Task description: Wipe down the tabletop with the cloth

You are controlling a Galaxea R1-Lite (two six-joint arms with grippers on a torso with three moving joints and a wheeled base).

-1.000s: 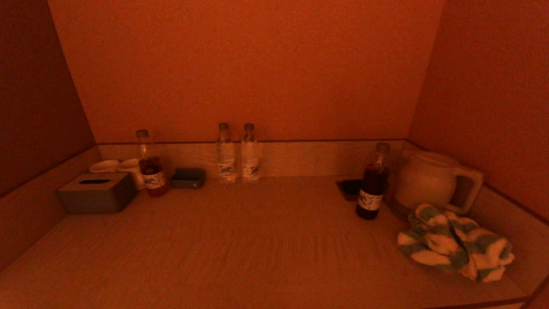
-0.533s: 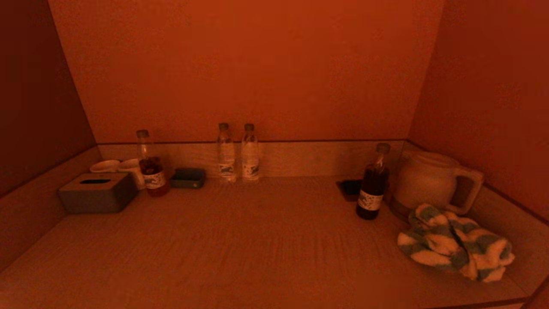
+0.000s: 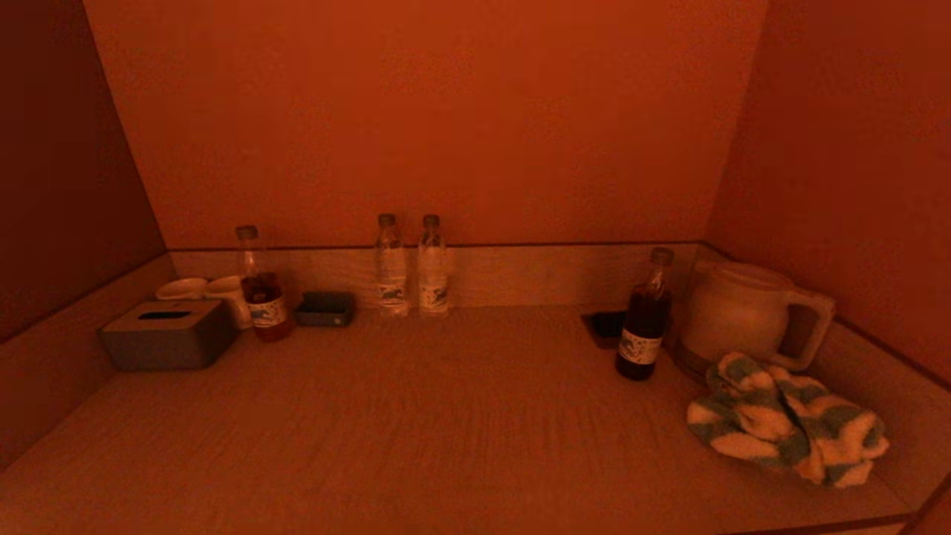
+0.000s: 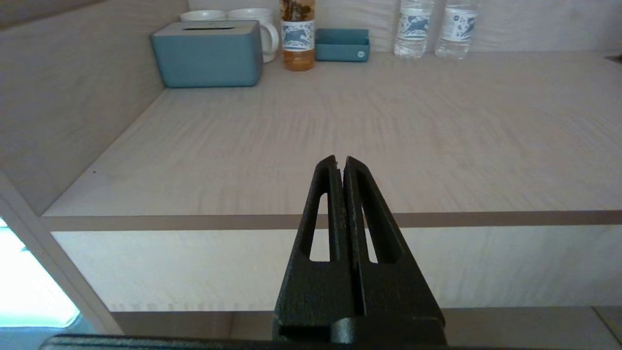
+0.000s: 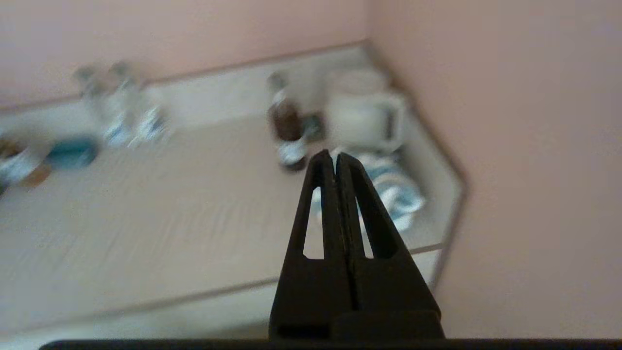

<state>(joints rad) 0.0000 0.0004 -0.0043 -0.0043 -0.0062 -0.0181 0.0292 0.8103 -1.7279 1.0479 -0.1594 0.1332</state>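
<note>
Currently cloth (image 3: 789, 420) lies bunched beside kettle (image 3: 747, 313) on surface (image 3: 446, 416), ungrasped since right gripper (image 5: 335, 156) and left gripper (image 4: 340, 159), both pinched closed and empty, sit off its front edge.

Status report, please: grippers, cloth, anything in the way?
Left gripper shut, off the table edge. Right gripper shut, empty. Cloth bunched beside kettle. Dark bottle stands nearby.

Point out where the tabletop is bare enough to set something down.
Bare: the wide middle and front of the tabletop, between the tissue box and the cloth. Crowded: the back-left corner, and the right around the kettle.
</note>
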